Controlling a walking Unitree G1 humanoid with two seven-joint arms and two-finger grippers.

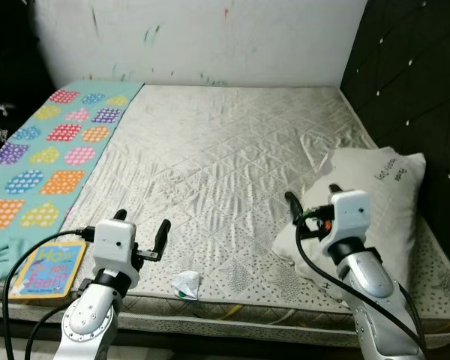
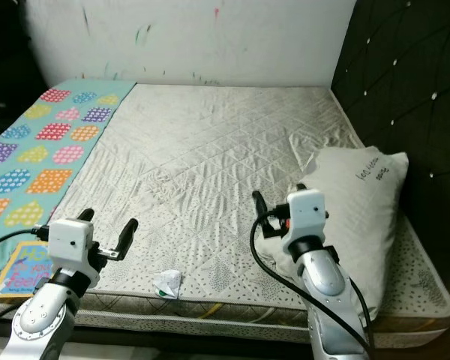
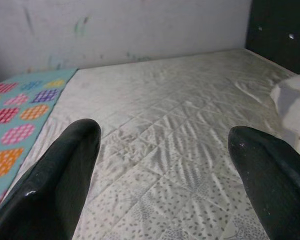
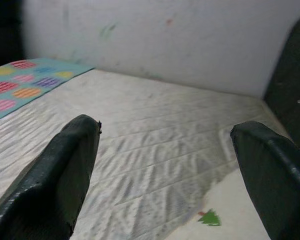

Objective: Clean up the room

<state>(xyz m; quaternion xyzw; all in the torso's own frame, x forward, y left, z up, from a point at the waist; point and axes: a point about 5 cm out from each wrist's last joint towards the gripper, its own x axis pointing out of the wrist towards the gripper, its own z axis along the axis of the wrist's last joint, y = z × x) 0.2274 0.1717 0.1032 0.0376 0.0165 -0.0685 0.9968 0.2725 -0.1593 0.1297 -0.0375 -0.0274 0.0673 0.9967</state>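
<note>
A crumpled white wrapper (image 1: 186, 284) lies near the mattress's front edge, just right of my left gripper (image 1: 142, 223). That gripper hovers open over the front of the bed with nothing between its fingers (image 3: 70, 165). A children's book (image 1: 49, 268) rests at the front left corner, on the edge of a teal blanket (image 1: 52, 142) with coloured patches. My right gripper (image 1: 313, 196) is open and empty beside the near left edge of a white pillow (image 1: 375, 202), whose corner with a small green print (image 4: 209, 218) shows in the right wrist view.
The bare quilted mattress (image 1: 225, 150) stretches back to a white wall (image 1: 210, 37). A dark padded headboard (image 1: 412, 75) runs along the right side. Black cables (image 1: 30, 255) trail from my left arm over the front edge.
</note>
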